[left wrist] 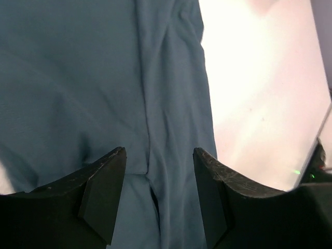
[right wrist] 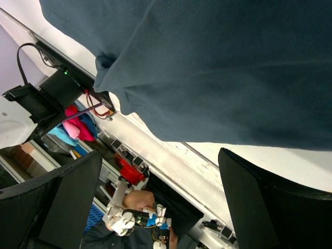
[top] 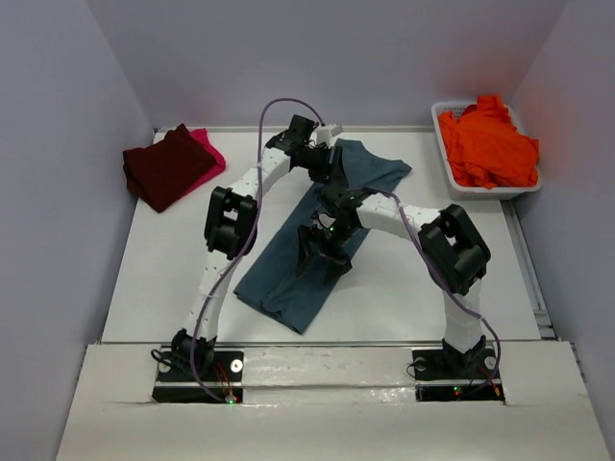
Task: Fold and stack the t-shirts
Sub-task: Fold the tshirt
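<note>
So the slate teal-blue t-shirt (top: 283, 283) is laid out in the middle of the table (top: 413, 288). It's folded lengthwise into a long strip that runs diagonally from near-left to far-right, with a sleeve splayed out at the far end. A long crease is seen running down it in the left wrist view, and the cloth looks fairly smooth otherwise.

The dark maroon t-shirt (top: 165, 165) is parked folded at the far-left corner, stacked on the bright pink t-shirt (top: 209, 152), of which only an edge is shown. The vivid orange t-shirts (top: 488, 144) are heaped loose in the white tub (top: 490, 191) at the far right; how many are in there can't be told.

Both arms are reached in over the blue shirt. The left gripper (left wrist: 159, 155) is held near the far end of the strip and pointed down at it. Its jaws are partly spread with the crease between them and nothing pinched. The right gripper (right wrist: 161, 155) is lowered around mid-strip, jaws spread wide, nothing held
</note>
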`<state>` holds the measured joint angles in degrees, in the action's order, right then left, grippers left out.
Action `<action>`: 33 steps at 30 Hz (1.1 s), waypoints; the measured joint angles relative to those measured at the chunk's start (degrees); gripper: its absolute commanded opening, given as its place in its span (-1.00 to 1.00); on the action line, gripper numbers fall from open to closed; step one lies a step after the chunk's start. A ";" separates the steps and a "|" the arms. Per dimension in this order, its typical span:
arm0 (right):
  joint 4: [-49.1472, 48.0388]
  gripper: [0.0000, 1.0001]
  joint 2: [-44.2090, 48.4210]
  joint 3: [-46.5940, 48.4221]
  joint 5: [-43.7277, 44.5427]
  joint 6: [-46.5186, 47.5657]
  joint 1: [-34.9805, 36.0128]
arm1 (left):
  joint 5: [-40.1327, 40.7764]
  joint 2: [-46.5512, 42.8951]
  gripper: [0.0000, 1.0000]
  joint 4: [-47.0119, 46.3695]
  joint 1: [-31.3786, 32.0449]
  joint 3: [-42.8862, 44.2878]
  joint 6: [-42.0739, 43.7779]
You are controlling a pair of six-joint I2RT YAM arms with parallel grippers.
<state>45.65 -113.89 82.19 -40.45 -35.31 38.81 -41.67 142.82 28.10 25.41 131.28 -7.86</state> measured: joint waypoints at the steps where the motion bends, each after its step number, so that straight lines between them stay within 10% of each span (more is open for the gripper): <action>1: 0.00 1.00 -0.35 0.28 -0.07 0.13 0.42 | -1.70 0.74 0.30 -0.07 0.00 0.00 0.15; 11: 0.17 1.00 -1.22 0.50 -0.76 0.61 2.40 | -15.13 7.67 0.30 -2.75 0.17 0.00 -1.42; 33: 1.90 0.99 -9.38 3.48 -3.30 2.05 8.52 | -13.20 5.16 0.31 -8.74 -3.50 -8.20 -5.62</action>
<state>47.55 -123.26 85.67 -43.75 -33.26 47.33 -54.87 147.98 19.35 21.91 123.09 -13.47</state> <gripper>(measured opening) 0.993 0.651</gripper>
